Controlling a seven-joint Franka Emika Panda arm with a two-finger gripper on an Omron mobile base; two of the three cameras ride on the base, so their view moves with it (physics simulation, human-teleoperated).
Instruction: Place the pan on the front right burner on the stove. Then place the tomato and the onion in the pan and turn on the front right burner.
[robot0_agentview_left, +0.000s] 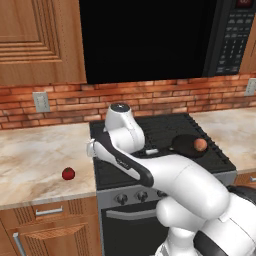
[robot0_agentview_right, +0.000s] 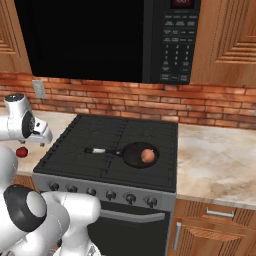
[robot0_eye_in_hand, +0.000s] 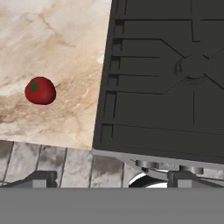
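On the stove's front right burner sits the pan with the onion inside; the tomato lies on the left counter.

Largest is the stove (robot0_agentview_right: 107, 150), its black grated cooktop between marble counters (robot0_agentview_left: 35, 160), under a microwave (robot0_agentview_right: 100, 35) whose keypad writing is too small to read. The pan (robot0_agentview_right: 141, 155) rests on the front right burner (robot0_agentview_right: 145, 167), its long handle pointing left across the grate. The onion (robot0_agentview_right: 147, 156) lies in the pan, right of centre. The tomato (robot0_agentview_left: 68, 173) lies alone on the left counter, near its front edge and well apart from the pan. The gripper (robot0_eye_in_hand: 109, 177) hangs above the stove's front left corner with its jaws spread wide and nothing between them; in the hand view the tomato sits to the left of the finger tips, not touching them.
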